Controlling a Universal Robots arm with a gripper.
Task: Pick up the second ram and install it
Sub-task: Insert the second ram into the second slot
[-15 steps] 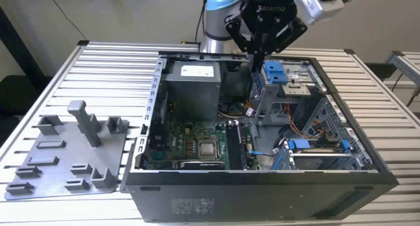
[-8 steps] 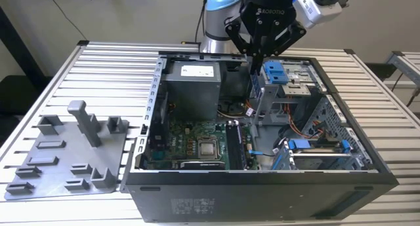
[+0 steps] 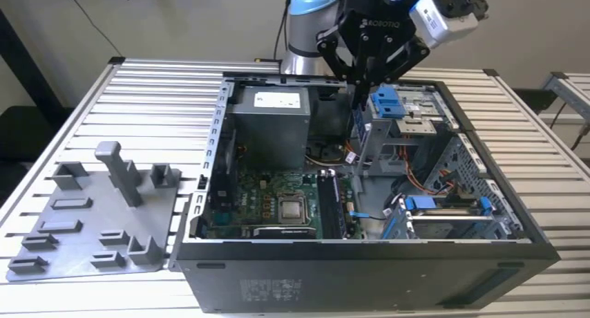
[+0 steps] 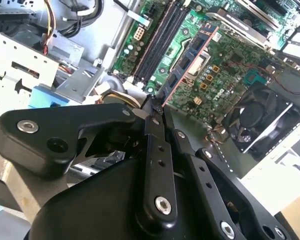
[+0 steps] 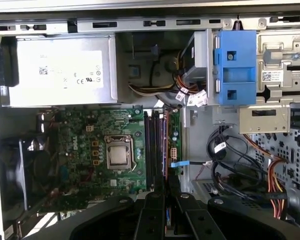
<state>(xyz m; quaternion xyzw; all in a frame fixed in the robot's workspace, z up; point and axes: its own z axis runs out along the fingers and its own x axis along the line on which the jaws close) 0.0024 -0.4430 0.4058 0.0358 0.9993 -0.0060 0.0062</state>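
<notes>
The gripper (image 4: 155, 106) is closed on one end of the second ram (image 4: 190, 60), apparently pinching its flat faces so the stick hangs edge-down. The stick runs parallel to the dark memory slots (image 4: 162, 35) on the motherboard (image 4: 230, 75). It hovers above them inside the open computer case (image 3: 369, 276). The power supply (image 3: 267, 124) and drive cage (image 3: 392, 104) flank the gripper, leaving a narrow channel.

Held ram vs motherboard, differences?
Shape: the dark-blue ram stick is a long, narrow strip; the green motherboard with its silver square chip is a broad plate. State: the ram stick is clamped in the black gripper, the motherboard lies mounted below it. Both are circuit boards.
</notes>
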